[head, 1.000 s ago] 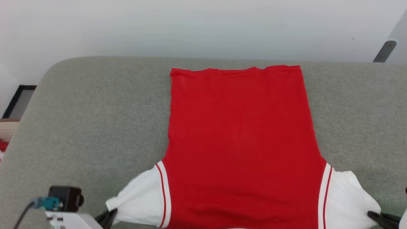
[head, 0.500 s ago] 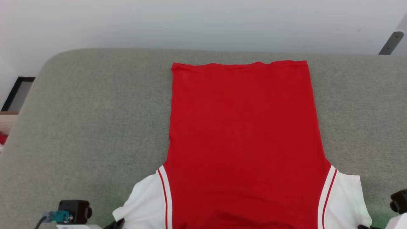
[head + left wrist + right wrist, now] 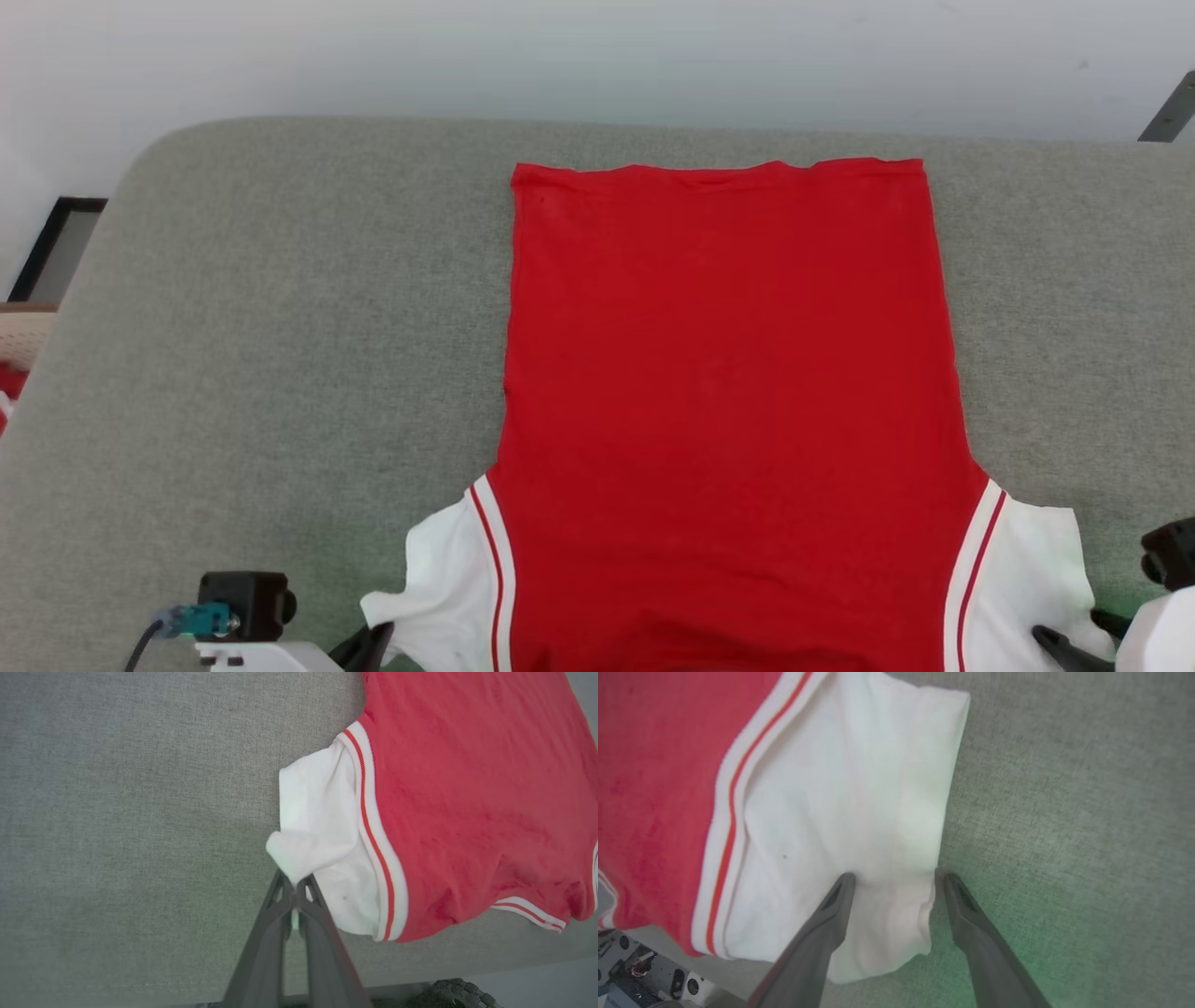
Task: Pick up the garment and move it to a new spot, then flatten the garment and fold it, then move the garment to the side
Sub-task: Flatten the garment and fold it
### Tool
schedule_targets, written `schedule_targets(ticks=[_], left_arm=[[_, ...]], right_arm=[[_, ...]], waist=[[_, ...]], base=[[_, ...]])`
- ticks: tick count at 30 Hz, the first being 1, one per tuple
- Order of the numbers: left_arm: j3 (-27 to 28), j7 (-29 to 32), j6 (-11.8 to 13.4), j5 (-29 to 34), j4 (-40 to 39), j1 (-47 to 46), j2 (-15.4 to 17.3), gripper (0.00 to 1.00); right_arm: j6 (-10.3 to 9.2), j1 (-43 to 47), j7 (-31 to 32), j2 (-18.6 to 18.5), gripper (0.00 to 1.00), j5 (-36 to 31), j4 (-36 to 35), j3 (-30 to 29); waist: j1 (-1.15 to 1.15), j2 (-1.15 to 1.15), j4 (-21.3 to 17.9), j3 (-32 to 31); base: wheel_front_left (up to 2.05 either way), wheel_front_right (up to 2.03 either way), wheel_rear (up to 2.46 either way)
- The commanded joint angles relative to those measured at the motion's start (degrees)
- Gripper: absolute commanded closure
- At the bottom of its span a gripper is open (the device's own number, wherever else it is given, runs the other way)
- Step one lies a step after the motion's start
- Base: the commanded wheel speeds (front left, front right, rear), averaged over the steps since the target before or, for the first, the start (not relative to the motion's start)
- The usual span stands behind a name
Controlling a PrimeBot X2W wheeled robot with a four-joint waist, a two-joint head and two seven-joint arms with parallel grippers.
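The garment (image 3: 728,392) lies flat on a grey-green padded surface (image 3: 280,327), plain red side up, hem far from me, lettering hidden. Its white sleeves with striped trim lie at the near corners. My left gripper (image 3: 373,646) is at the lower left of the head view. In the left wrist view this gripper (image 3: 294,891) is shut on the folded-up tip of the left sleeve (image 3: 317,826). My right gripper (image 3: 1064,644) is open; in the right wrist view its gripper (image 3: 895,876) has one finger over the right sleeve (image 3: 840,793) and the other at the sleeve's outer edge.
A white wall runs behind the surface. A dark frame (image 3: 51,257) and a beige-and-red object (image 3: 14,359) sit off the left edge. A grey bracket (image 3: 1172,110) is at the top right. The near edge (image 3: 467,961) runs just below the shirt's neck side.
The head camera has shifted, so the whole scene sits higher and further right. Both sleeves now reach less far out from the body; the left sleeve tip is bunched up in the left gripper.
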Motion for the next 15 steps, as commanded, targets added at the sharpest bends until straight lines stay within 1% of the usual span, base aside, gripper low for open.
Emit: schedule_targets(ticks=[1,4,6,8,12,15], left_arm=[[-0.1,-0.4,-0.4,0.7,0.1,-0.7,-0.3,1.0],[-0.5,-0.5,-0.8,0.8,0.2,-1.1,-0.7,1.0],[-0.8,-0.6,-1.0,1.1,0.1,-1.5,-1.0,1.0],[-1.1,-0.8,-1.3,1.2,0.1,-1.9,-1.3,1.0],[-1.8,-0.9,-2.0,1.7,0.1,-3.3,-2.2,1.0],[-2.8,-0.5,-2.9,2.3,0.4,-4.9,-3.1,1.0]], right_arm=[[-0.24,-0.2,1.1,-0.5,0.0,0.2,0.7,-0.4],[-0.18,-1.1,3.6,-2.0,0.0,1.3,-2.9,-1.9],[-0.16,-1.9,5.2,-2.6,0.0,1.9,-6.1,-4.0],[-0.16,-3.6,5.9,-3.0,0.0,0.8,-9.5,-6.7],[-0.16,-9.5,6.4,-1.3,0.0,-2.8,-12.8,-9.8],[-0.16,-16.0,5.4,0.3,0.0,-5.5,-11.2,-10.2]], waist=[[0.0,0.0,0.2,0.1],[0.0,0.0,0.3,0.2],[0.0,0.0,0.6,0.3],[0.0,0.0,1.0,0.4],[0.0,0.0,2.4,1.4],[0.0,0.0,4.1,2.5]], base=[[0.0,0.0,0.0],[0.0,0.0,0.0],[0.0,0.0,0.0],[0.0,0.0,0.0],[0.0,0.0,0.0],[0.0,0.0,0.0]])
